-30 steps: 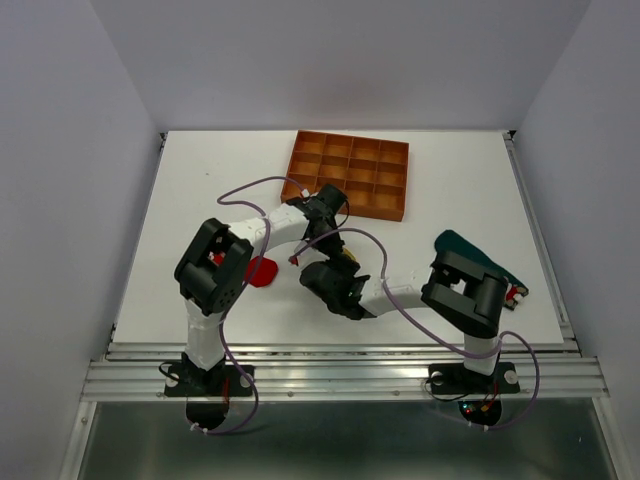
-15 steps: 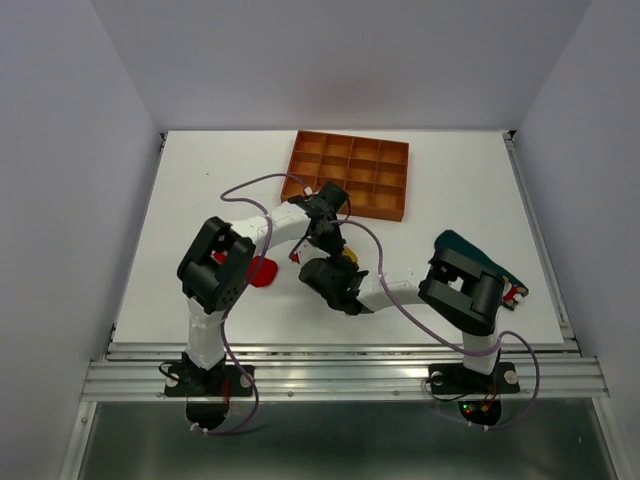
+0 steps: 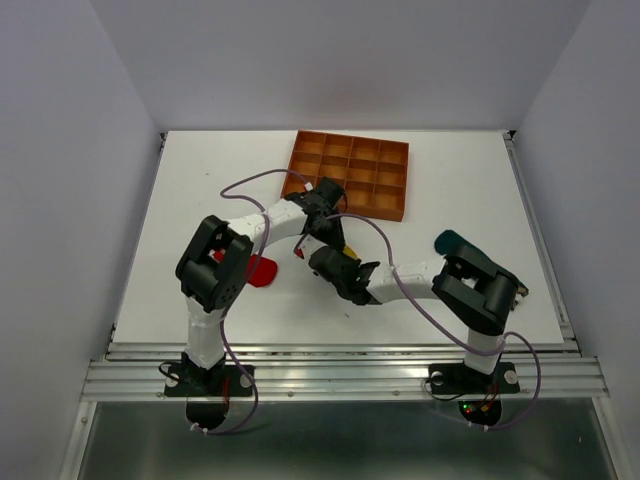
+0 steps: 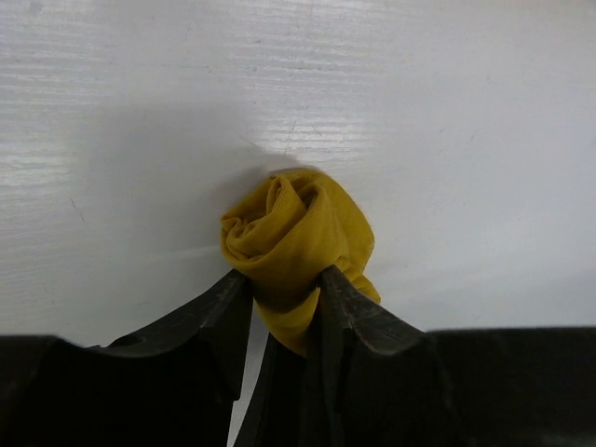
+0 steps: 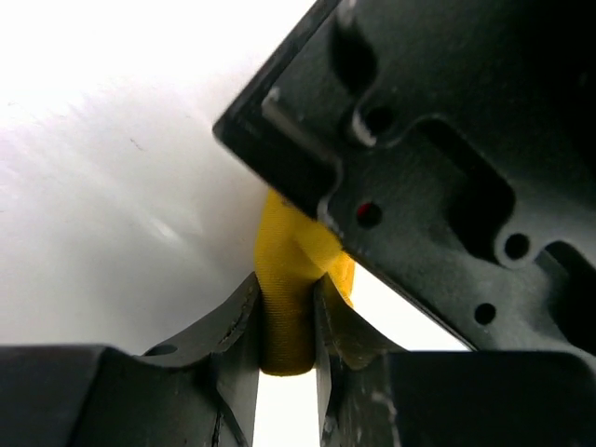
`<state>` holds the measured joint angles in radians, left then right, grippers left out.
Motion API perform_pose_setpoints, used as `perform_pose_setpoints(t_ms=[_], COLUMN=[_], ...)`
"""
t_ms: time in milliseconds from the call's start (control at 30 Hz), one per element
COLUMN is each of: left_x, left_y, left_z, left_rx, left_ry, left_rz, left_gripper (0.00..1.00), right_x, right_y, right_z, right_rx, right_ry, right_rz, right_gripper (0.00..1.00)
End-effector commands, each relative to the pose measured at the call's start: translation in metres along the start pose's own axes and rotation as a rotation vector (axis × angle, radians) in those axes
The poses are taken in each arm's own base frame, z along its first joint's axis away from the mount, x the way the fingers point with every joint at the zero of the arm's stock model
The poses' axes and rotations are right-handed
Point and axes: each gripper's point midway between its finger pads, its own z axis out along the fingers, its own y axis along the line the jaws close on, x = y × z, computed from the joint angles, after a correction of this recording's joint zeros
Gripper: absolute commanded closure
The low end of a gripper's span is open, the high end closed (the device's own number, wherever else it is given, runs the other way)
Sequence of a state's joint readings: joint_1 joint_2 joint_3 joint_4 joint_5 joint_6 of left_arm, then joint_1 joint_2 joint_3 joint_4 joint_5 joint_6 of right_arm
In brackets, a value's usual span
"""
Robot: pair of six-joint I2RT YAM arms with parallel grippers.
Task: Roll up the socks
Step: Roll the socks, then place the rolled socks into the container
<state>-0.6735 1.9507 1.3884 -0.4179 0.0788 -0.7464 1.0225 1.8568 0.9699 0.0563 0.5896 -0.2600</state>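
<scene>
The yellow sock is rolled into a small bundle on the white table. My left gripper is opening at its near end. My right gripper is shut on another part of the yellow sock, right under the left gripper's black body. In the top view both grippers meet mid-table, left and right, with a bit of yellow sock between them. The red sock lies flat by the left arm. The dark teal sock is mostly hidden behind the right arm.
The orange-brown gridded tray stands at the back of the table, just beyond the left gripper. Purple cables loop over both arms. White walls close in the table on the left, right and back.
My right arm has moved its elbow slightly to the right and its gripper has closed. The left gripper shifted slightly toward the tray. Only the right gripper now holds the yellow sock.
</scene>
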Motion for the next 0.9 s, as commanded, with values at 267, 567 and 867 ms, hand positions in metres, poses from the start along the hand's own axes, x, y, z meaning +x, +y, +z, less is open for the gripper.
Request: perform_pose_setpoints(t_ms=[267,567,867], left_x=[-0.039,-0.064,-0.059], left_y=[0.024,0.028,0.056], left_z=[-0.05,-0.067,-0.076], left_rx=[-0.028,0.025,-0.008], left_ry=[-0.092,-0.152,-0.188], left_rz=[-0.022,-0.059,-0.103], left_gripper=[0.16,0.06,0.06], right_x=[0.042,0.027,0.01], right_y=[-0.003,-0.005,-0.019], right_z=[0.014,0.012,0.01], right_rx=[-0.168,-0.237,-0.242], right_ry=[0.093,0.057,0.034], right_rz=[0.341,0.485,0.615], right_gripper=[0.87,0.94,0.99])
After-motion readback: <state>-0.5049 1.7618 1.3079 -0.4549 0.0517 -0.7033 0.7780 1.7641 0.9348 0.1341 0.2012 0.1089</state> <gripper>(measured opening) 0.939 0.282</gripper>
